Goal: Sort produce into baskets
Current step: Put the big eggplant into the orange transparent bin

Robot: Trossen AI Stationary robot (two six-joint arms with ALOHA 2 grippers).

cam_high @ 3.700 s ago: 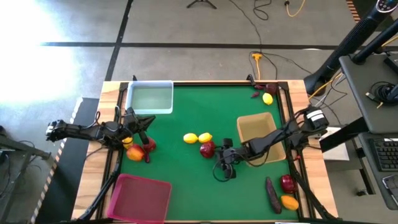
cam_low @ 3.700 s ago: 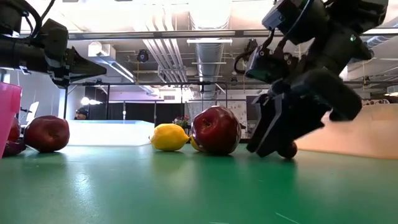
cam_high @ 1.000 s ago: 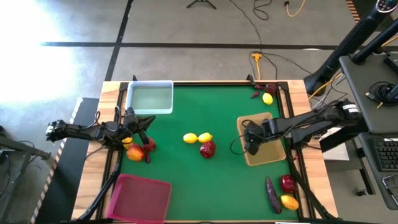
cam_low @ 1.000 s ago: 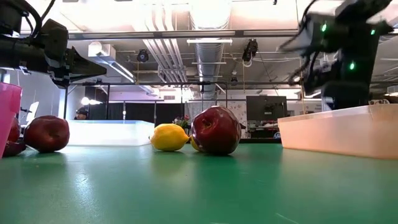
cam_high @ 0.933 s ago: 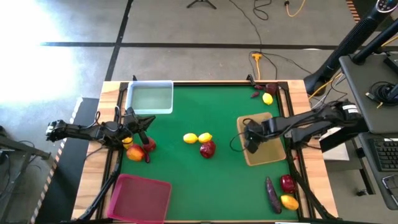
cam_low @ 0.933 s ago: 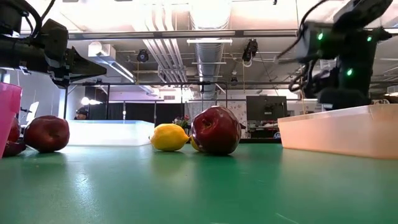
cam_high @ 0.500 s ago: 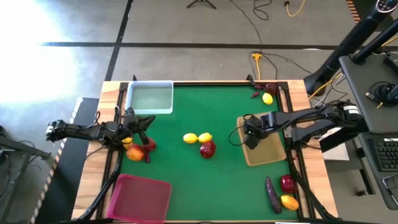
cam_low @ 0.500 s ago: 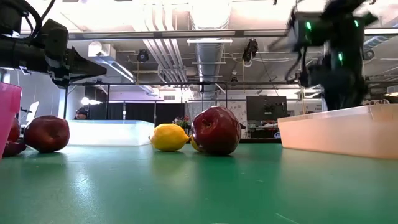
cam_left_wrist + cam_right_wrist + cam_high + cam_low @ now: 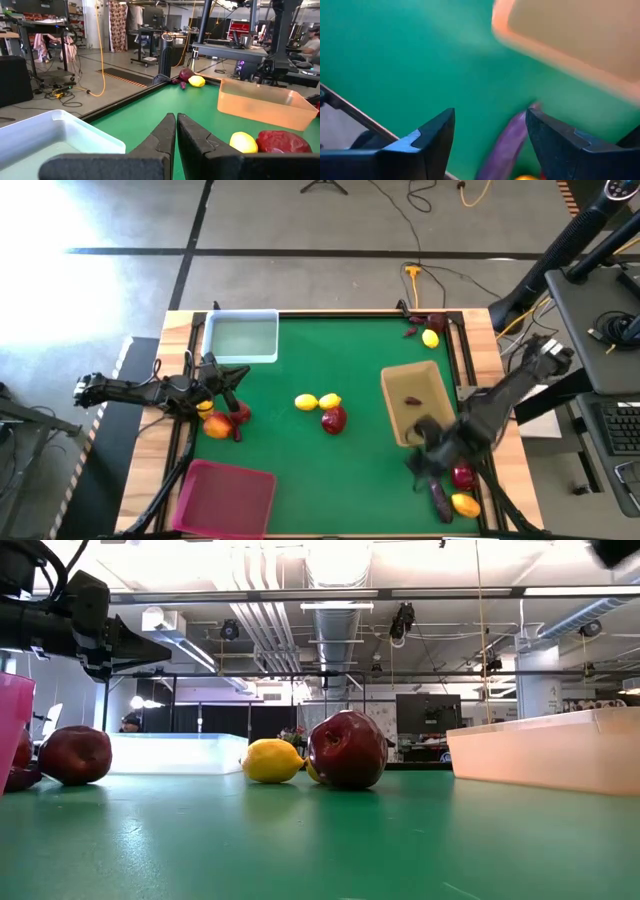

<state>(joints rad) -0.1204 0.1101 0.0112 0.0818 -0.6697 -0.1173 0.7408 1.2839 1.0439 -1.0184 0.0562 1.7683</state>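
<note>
My right gripper (image 9: pixel 421 463) is open, near the table's near right corner, just past the tan tray (image 9: pixel 432 383). In the right wrist view (image 9: pixel 490 145) its fingers stand on either side of a dark purple elongated piece (image 9: pixel 507 145) below, without touching it. That piece (image 9: pixel 438 493) lies on the cloth beside a red fruit (image 9: pixel 462 475) and an orange one (image 9: pixel 465 505). A small dark piece (image 9: pixel 413 402) lies in the tray. My left gripper (image 9: pixel 236 380) is shut and empty at the left side (image 9: pixel 176 135), above a red fruit (image 9: pixel 240 412) and an orange one (image 9: pixel 217 426).
Two lemons (image 9: pixel 306 402) (image 9: pixel 329 401) and a red apple (image 9: pixel 334 419) lie mid-table. A clear bin (image 9: pixel 241 337) stands at the far left and a magenta bin (image 9: pixel 225 498) at the near left. A lemon (image 9: pixel 430 338) and dark pieces (image 9: pixel 414 328) lie in the far right corner.
My right gripper has left its place over the tan tray and swung quickly toward the table's near right corner, coming over the purple piece there. A small dark piece now lies in the tray where the gripper was.
</note>
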